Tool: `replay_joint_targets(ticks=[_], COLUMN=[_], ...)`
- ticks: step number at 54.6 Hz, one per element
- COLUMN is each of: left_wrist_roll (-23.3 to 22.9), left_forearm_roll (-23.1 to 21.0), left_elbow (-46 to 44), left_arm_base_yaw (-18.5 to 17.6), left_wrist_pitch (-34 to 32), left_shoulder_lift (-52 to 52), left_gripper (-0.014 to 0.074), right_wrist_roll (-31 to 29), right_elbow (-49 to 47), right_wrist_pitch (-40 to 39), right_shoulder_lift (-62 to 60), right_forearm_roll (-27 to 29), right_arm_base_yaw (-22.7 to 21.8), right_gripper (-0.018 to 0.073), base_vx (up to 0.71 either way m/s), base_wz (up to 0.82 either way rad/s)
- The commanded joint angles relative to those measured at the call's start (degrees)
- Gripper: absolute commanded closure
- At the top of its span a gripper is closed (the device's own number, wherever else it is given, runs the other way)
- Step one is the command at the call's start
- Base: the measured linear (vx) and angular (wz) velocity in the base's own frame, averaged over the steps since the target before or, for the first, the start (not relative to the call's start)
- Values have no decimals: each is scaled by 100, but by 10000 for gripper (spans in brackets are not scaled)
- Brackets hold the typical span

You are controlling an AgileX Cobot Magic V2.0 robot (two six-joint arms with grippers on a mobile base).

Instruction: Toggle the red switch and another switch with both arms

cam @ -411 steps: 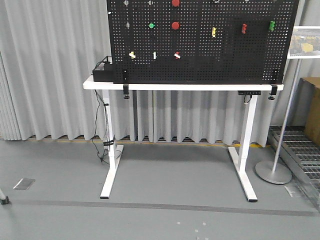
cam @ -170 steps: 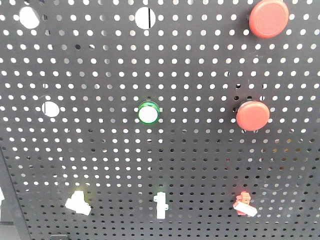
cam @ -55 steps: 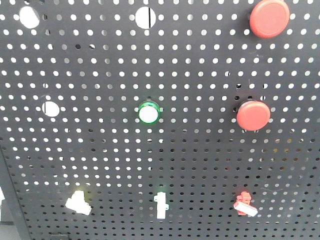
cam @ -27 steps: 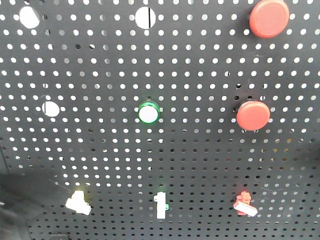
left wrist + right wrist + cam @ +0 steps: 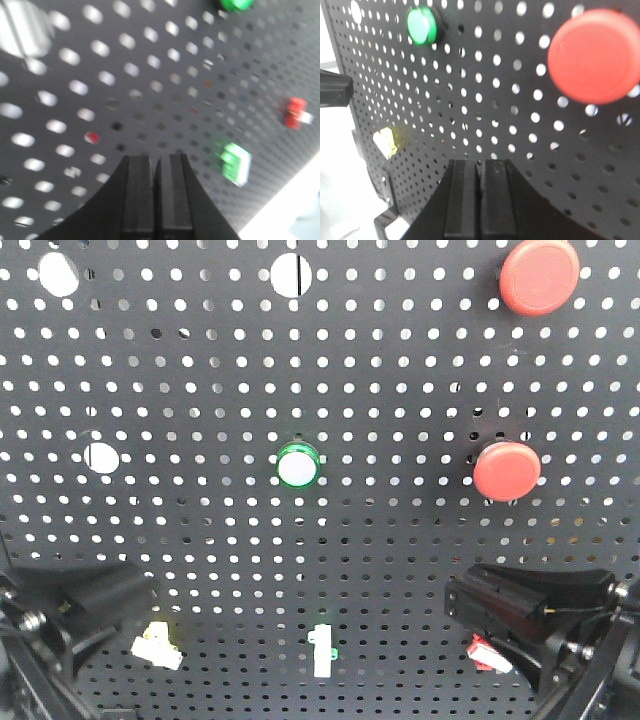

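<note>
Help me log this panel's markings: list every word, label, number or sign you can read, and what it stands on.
None: no text can be read in any view.
The black pegboard, round red button, green-ringed button, red switch and pale-yellow switch show no lettering.
The left wrist view is too blurred to settle small print.

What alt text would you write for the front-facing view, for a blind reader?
In front of a black pegboard, the left pincer sits beside a pale-yellow switch and the right pincer partly covers a red switch. Above are a green-ringed button and two red push buttons.
</note>
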Motion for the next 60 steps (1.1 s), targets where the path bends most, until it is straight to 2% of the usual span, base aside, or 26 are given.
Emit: replay_joint_targets(ticks=[1, 14, 24, 43, 55, 60], left_wrist_roll=[-28, -28, -28, -41, -559, -635], left_forearm_roll=[-36, -92, -92, -105, -97, -97], left_elbow=[-16, 362, 362, 392, 897, 1188], left_arm_base_yaw=[30, 208, 208, 208, 208, 208], left_wrist_pitch=[-461, -569, -994, -879, -1011, -1094], left_shoulder_lift=[-21, -21, 5, 599, 700, 626], left_gripper=[594, 594, 594, 594, 594, 594], right_wrist_roll=[-86, -87, -87, -82, -82, -82], right_elbow=[-179, -179, -179, -179, -179, -179], right_wrist_pitch=[-468, -463, -455, -423, -423, -412], right_shoulder_lift=[-20, -20, -20, -20, -20, -20], right_forearm_roll=[12, 12, 12, 17, 17, 17], right_arm_base_yaw=[-2, -2, -2, -2, -2, -2], right_gripper=[566, 566, 566, 566, 566, 566], base_vx=[0, 0, 0, 0, 0, 0], base_wz=[0, 0, 0, 0, 0, 0])
